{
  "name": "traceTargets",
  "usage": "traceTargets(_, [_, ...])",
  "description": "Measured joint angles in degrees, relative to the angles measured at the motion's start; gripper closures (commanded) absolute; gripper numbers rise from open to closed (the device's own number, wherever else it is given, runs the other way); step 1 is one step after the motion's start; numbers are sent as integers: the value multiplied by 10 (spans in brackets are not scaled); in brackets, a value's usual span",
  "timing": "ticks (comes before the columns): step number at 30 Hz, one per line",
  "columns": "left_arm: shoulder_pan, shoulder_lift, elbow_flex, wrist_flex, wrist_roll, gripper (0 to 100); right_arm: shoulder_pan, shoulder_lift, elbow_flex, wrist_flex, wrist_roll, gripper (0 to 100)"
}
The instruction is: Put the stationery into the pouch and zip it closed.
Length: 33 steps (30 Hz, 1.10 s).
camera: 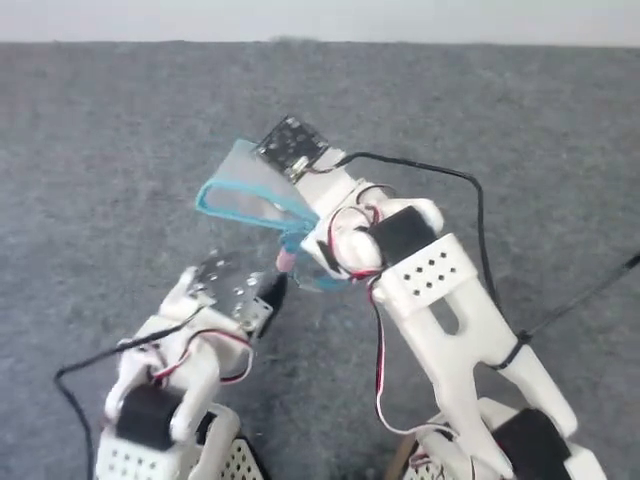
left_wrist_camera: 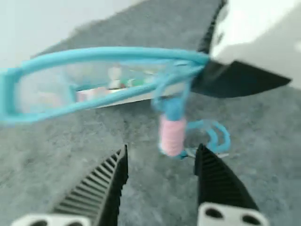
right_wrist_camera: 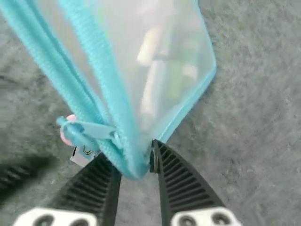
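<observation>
Dimly, stationery [right_wrist_camera: 153, 70] inside frosted pouch [right_wrist_camera: 190, 44], right hand [right_wrist_camera: 136, 159] on its corner.

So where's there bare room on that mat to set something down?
Bare grey mat lies along the far edge beyond the pouch and out to its left. Crowded in the middle, where both sets of jaws meet at the pink zip pull.

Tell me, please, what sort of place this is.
Probably an indoor robot test bench: a grey carpet-like tabletop, a plain pale wall behind, and the right hand holding a clear blue-trimmed pouch.
</observation>
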Motion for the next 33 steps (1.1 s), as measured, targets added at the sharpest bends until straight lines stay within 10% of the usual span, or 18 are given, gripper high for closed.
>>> traceTargets(33, [-38, 66, 44, -122, 19, 990, -13, -120, 208, -101, 56, 991])
